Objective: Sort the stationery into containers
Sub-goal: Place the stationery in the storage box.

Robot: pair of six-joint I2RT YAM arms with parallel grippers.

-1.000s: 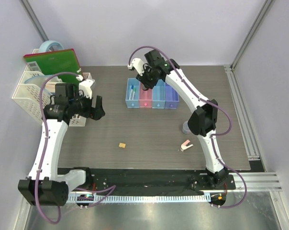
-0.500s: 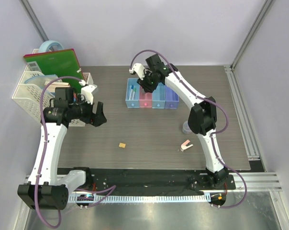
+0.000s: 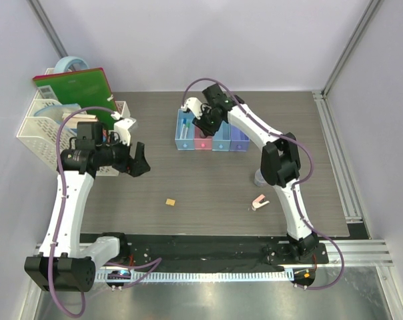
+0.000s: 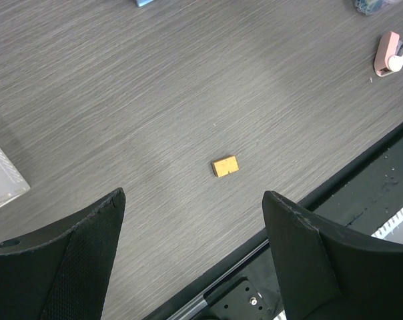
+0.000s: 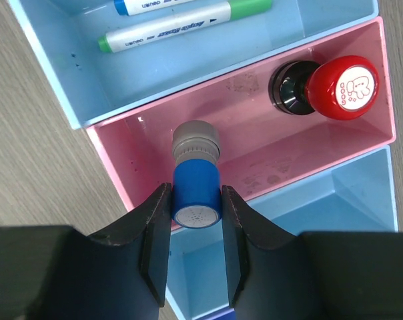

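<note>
The right claw [image 5: 196, 195] is closed narrowly on a blue cylinder [image 5: 195, 175] with a grey ribbed cap, its two fingers pressing the blue body from either side. The cylinder hangs over the pink bin [image 5: 255, 157], cap end pointing down into it toward one end (whether the cap touches the bin's floor cannot be told). At the opposite end of the same pink bin, well apart from the cylinder, lies the red-and-black knob [image 5: 325, 87]. The light blue bin [image 5: 75, 67] on one side of the pink one holds the white pen with green cap [image 5: 188, 27] and, just beside it, the blue-tipped pen [image 5: 145, 5], both lying lengthwise. A second light blue bin [image 5: 335, 207] adjoins the pink one on the other side.

From above, the row of four bins [image 3: 239, 137] stands toward the back of the counter [image 3: 208, 180], and the right arm reaches over it.

The left claw [image 4: 193, 197] hangs wide open above the counter, holding nothing, near the white mesh basket [image 3: 35, 127], in which a green book [image 3: 75, 87] stands. In the left wrist view the yellow block [image 4: 225, 165] lies alone on the counter between the spread fingers, near the front edge. The pink-white clip [image 4: 390, 53] lies well apart to the right, and the grey round tub [image 3: 257, 179] stands near it, partly hidden behind the right arm.
</note>
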